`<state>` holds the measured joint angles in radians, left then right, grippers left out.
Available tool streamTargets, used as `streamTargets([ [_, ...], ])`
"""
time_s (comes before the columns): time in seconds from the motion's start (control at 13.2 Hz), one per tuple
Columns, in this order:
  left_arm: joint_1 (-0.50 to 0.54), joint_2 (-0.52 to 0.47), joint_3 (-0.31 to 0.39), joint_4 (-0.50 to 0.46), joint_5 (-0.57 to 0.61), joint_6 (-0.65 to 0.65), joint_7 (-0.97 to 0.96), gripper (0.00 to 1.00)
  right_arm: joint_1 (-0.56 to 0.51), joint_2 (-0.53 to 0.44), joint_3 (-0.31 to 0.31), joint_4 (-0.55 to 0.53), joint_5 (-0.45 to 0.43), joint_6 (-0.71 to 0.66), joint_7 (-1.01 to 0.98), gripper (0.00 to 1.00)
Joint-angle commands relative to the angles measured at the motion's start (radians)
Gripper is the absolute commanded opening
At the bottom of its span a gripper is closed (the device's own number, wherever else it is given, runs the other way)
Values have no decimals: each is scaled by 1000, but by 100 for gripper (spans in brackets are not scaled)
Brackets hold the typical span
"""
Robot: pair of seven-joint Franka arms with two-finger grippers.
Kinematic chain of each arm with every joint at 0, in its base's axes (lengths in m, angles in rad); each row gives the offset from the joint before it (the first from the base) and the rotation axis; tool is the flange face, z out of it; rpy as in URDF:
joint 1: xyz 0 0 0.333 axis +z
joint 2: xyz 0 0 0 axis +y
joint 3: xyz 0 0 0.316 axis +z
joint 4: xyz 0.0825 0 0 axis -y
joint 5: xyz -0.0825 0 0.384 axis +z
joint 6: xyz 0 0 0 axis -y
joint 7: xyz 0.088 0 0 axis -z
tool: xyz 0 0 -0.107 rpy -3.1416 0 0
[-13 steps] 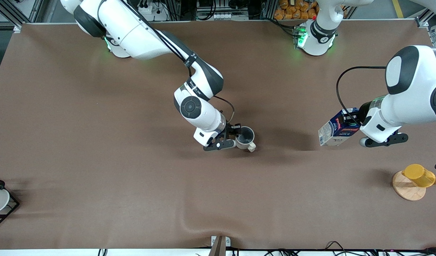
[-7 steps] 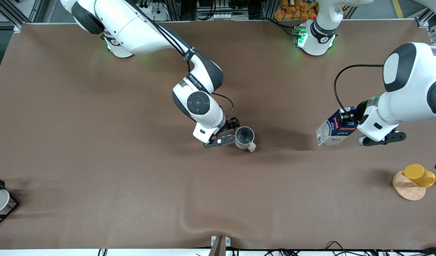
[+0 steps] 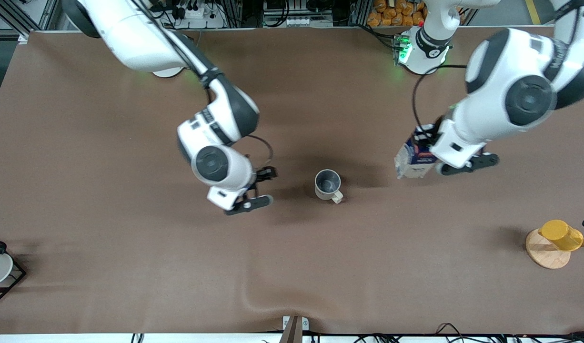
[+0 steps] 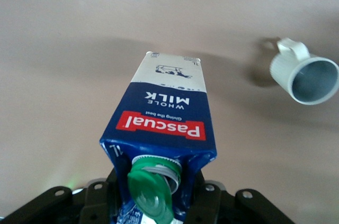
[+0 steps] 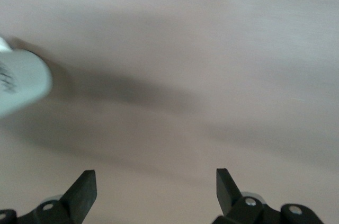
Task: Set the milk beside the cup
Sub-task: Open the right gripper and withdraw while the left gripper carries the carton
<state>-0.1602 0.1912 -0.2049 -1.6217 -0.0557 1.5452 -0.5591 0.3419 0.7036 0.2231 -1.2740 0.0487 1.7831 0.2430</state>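
- Milk [image 3: 412,159] hangs in the left gripper [image 3: 427,143], clamped at its gable end by jaws closed on the carton; it sits at about two o'clock from the cup [image 3: 327,184], over bare table [image 3: 130,267] toward the left arm's end, the two well apart.
- Cup stands upright near the table's middle, grey inside showing, its small loop handle pointing to roughly four o'clock.
- Right gripper [image 3: 256,188] is over the table at about nine o'clock from the cup, clear of it, jaws spread wide and empty in the right wrist view [image 5: 153,187]; that arm is drawing away from the cup.
- Handling, as a judgement: a small paperboard carton is probably light, with walls that give under a hard squeeze. The stiff folded gable by the green cap [image 4: 151,189] is the soundest hold. Its flat base should stand steadily if lowered level; it is tilted now.
- Cup looks rigid and breakable, and light enough to be nudged by a careless approach.
- Writing legible in the left wrist view [image 4: 164,113]: "Pascual" in white on the red band, small print beneath it, then "WHOLE MILK" on blue, and a cow drawing on the white panel.
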Motion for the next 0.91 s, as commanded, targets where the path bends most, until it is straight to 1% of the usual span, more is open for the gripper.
streamTargets([
  [0.0, 2, -1, -82, 2, 1, -8, -86, 51, -173, -36, 18, -24, -10, -130, -179, 100],
  [0.08, -2, 4, -108, 3, -34, -7, -141, 51, -243, -36, 19, -28, -10, -184, -277, 100],
  [0.23, -22, 25, -155, 57, -58, -7, -220, 51, -372, -41, 19, -54, -10, -192, -463, 100],
  [0.3, -39, 36, -171, 63, -61, -7, -232, 51, -418, -64, 18, -59, -10, -194, -499, 100],
  [0.38, -76, 60, -177, 63, -65, 1, -255, 51, -449, -111, 16, -82, -21, -198, -504, 100],
  [0.45, -123, 80, -176, 65, -61, 44, -284, 51, -466, -186, 12, -138, -32, -195, -505, 100],
  [0.53, -142, 102, -176, 65, -59, 97, -303, 51, -480, -260, 10, -198, -74, -194, -504, 100],
  [0.61, -148, 134, -176, 65, -52, 116, -308, 51, -482, -329, 12, -261, -119, -183, -501, 100],
  [0.68, -159, 155, -176, 65, -50, 124, -298, 50, -482, -389, 12, -309, -133, -163, -498, 100],
  [0.83, -160, 178, -176, 63, -50, 171, -288, 50, -482, -482, 10, -369, -133, -131, -496, 100],
])
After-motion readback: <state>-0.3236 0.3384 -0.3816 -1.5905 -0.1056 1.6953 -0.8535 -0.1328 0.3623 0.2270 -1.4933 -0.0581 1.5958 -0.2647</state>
